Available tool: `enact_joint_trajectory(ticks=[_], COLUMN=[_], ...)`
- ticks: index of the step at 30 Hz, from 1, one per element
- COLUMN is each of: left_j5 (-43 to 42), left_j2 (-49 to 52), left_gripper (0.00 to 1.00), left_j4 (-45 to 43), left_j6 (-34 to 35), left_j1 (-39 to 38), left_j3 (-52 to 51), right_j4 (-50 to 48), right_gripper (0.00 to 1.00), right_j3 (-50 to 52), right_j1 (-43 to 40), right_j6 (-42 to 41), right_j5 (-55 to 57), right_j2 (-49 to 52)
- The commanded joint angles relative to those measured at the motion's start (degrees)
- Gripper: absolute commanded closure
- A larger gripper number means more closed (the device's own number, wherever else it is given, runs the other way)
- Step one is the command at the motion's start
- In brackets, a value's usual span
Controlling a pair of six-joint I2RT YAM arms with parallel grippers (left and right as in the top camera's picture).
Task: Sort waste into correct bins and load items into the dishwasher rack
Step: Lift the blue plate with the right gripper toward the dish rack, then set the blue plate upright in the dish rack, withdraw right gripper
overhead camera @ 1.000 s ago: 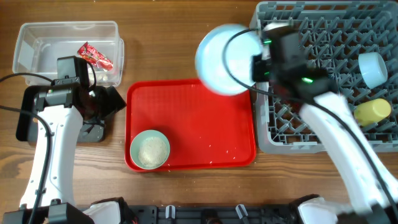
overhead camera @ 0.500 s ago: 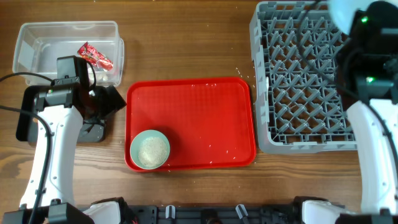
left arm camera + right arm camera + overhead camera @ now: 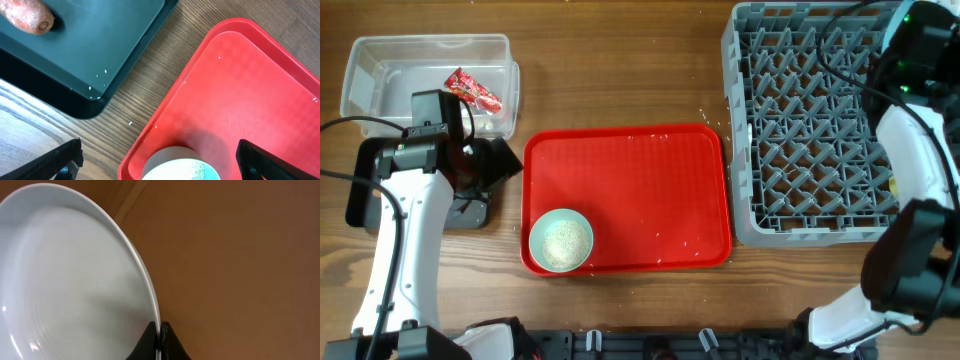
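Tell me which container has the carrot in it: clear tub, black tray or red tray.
The shallow black tray: the orange carrot lies in it. The clear tub holds a red wrapper, and the red tray carries a bowl of rice.

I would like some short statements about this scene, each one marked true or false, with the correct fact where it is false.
1. The red snack wrapper lies in the clear tub. True.
2. The bowl of rice stands in the dishwasher rack. False: it stands on the red tray.
3. The right gripper is shut on the rim of the pale blue plate. True.
4. The carrot lies on the red tray. False: it lies in the black tray.
5. The left gripper holds the bowl. False: it is open and holds nothing.
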State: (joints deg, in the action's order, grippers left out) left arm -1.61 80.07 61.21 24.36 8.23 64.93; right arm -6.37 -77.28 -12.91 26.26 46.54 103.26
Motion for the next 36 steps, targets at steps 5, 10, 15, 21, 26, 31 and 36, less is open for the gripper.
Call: enact_joint_trajectory(ticks=[5,10,15,21,26,31,36], left_j5=[-0.46,-0.48,-0.46,-0.46,-0.46,-0.48,-0.48], left_j2=[-0.26,-0.26,-0.24,-0.26,-0.26,-0.26,-0.24], left_gripper=[0.02,0.02,0.02,0.02,0.01,0.0,0.0], left_j4=[-0.2,-0.2,-0.44,-0.57,-0.59,-0.48,0.07], left_j6=[0.76,0.76,0.74,0.74,0.74,0.74,0.74], left_j1=[0.26,0.26,0.26,0.26,0.26,0.26,0.26], left_j3=[-0.42,-0.42,-0.42,-0.42,-0.42,-0.42,-0.42], right_j4=[0.02,4.26,10.88,16.81,22.71,32.81,45.03], right_gripper=[0.96,0.96,0.5,0.11,0.04,0.0,0.01], right_j3=[-0.28,-0.28,-0.28,-0.28,-0.28,-0.28,-0.28], right_j1=[0.37,3.32,9.05,13.16,15.52,18.91,24.33], right_j6=[-0.96,-0.83,-1.25,-5.79,-7.37,-8.57,-10.78], right_j5=[-0.55,-1.81,-1.79,-1.62,-7.23,-23.69,-55.87], right_j2=[4.48,4.48,4.48,3.87,1.05,-6.32,-13.77])
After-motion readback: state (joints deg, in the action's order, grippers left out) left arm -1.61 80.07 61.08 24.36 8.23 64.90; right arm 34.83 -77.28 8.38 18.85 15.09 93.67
